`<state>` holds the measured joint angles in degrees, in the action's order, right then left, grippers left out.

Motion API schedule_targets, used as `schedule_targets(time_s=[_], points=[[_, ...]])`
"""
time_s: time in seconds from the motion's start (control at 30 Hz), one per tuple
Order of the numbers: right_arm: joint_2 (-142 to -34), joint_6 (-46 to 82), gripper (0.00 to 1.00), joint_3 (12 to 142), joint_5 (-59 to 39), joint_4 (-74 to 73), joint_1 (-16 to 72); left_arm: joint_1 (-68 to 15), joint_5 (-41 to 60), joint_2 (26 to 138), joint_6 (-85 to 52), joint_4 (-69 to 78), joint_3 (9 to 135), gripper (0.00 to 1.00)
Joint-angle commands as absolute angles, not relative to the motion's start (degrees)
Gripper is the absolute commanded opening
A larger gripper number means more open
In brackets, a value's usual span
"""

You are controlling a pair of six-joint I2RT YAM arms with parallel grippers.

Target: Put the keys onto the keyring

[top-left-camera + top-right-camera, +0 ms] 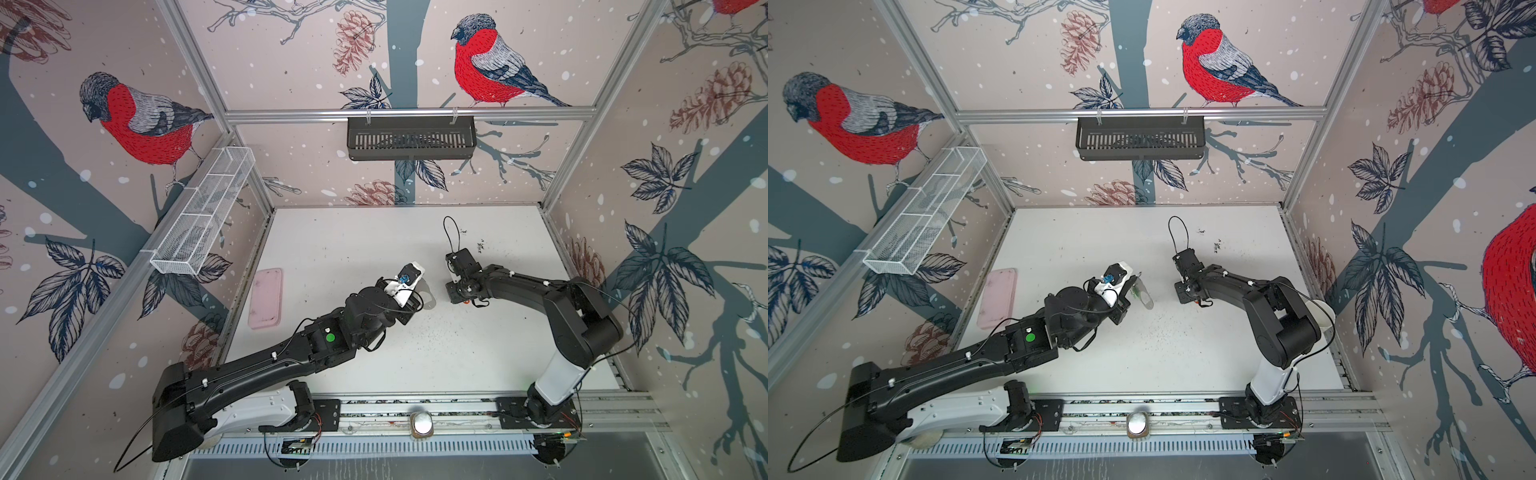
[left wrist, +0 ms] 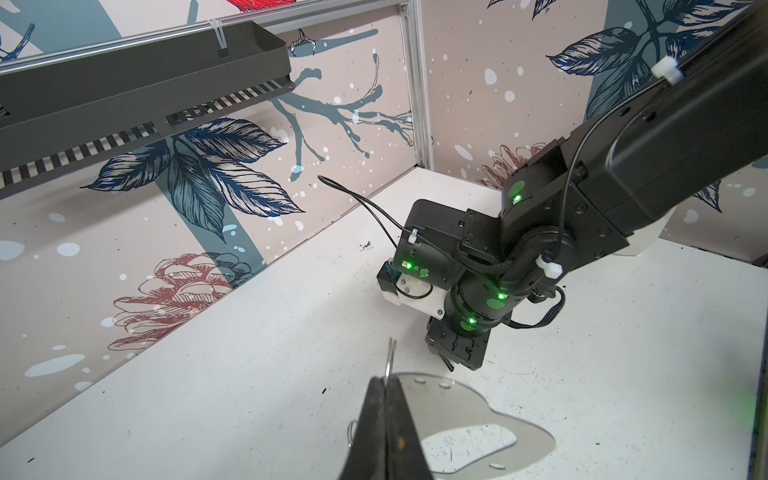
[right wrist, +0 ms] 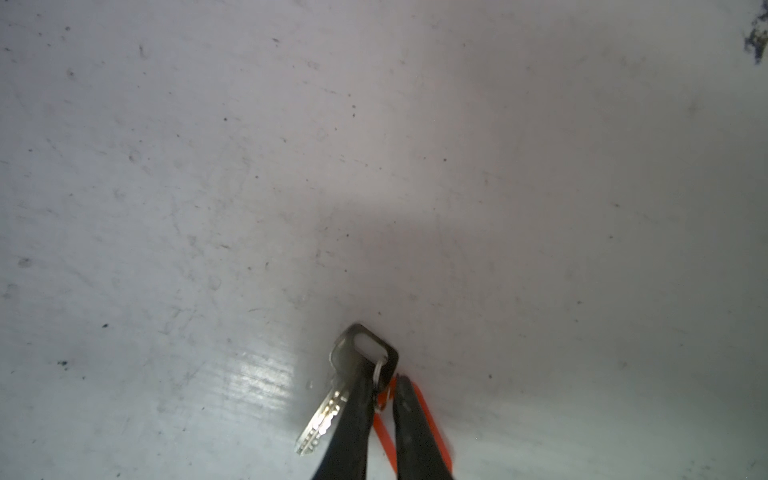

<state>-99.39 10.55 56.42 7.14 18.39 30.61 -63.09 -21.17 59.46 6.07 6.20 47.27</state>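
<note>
White tabletop, bird walls: the key lies apart from the keyring.
Left jaws clamped on the keyring's small ring; right jaws nearly together astride the small ring joining the key to its orange tag, the key's blade along them; whether they grip, I cannot tell.

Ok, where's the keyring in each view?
Both top views: keyring mid-table, right of the pink case.
Left wrist: against the shut left gripper, its ring pinched.
Right wrist: not in it.
Shared landmark: black wall basket, in all but the right wrist.
</note>
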Motion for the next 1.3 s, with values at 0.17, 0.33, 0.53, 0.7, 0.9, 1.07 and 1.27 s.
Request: schedule_targets(time_s=[0.17,0.33,0.53,0.7,0.9,1.07,1.27], points=[[-99.14,10.56,0.1,56.26,8.06,18.05,30.42,-63.26,-21.27,59.24,6.08,7.44,47.75,0.0],[-98.43,10.27,0.01,55.99,7.74,17.94,30.24,-63.28,-21.43,59.41,5.98,7.32,47.76,0.0],[-89.51,9.04,0.0,53.35,4.43,16.38,29.6,-63.24,-21.11,59.07,5.72,7.8,47.43,0.0],[-78.88,8.35,0.0,52.26,-2.96,15.35,29.36,-63.23,-21.17,58.27,5.66,9.12,46.54,0.0],[-69.61,6.22,0.0,52.57,-13.73,14.81,29.31,-63.23,-20.61,58.38,5.79,9.29,45.97,0.0],[-62.76,3.88,0.0,49.98,-26.62,10.75,29.71,-63.28,-19.3,57.93,6.32,10.08,44.87,0.0],[-55.99,2.51,0.0,46.87,-36.8,5.93,29.93,-63.28,-15.46,56.02,6.93,11.17,43.06,0.0]])
